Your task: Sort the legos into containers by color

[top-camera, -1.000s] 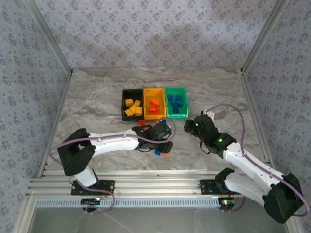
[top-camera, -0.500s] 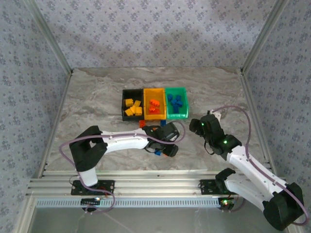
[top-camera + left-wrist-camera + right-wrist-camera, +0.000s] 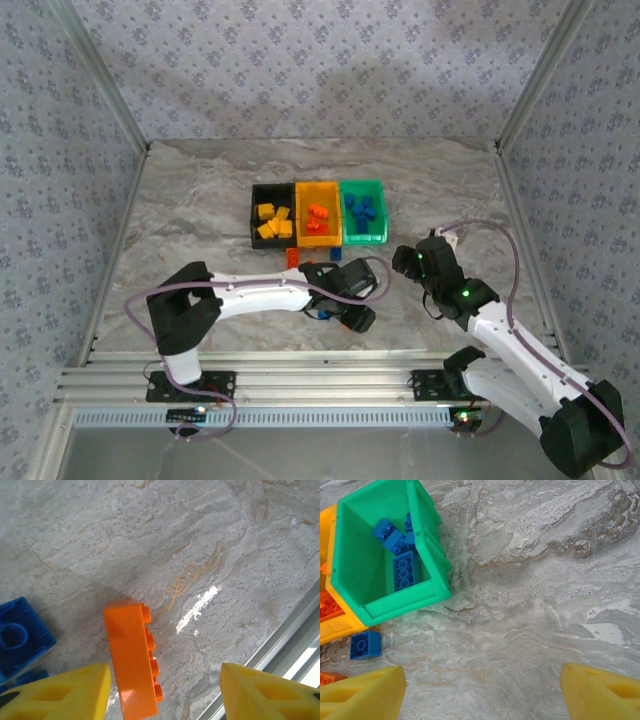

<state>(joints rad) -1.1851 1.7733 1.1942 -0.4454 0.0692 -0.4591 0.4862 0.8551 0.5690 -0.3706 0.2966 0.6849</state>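
From above, the joined row of black, yellow-orange and green plastic bins [image 3: 340,213] sits at twelve o'clock of both arms.

Left wrist: the left gripper [image 3: 165,695] stands with jaws apart. A red-orange studded plastic brick [image 3: 131,657] lies between them, nearer the nine o'clock finger and unclamped.

Right wrist: the right gripper [image 3: 480,695] is spread wide over bare tabletop, with a loose blue studded brick [image 3: 365,645] at nine o'clock.

I can read no text, label, brand or number anywhere; the containers [image 3: 317,184] at my twelve o'clock, the legos [image 3: 272,222] lying in them and the table [image 3: 200,220] carry no legible marking.
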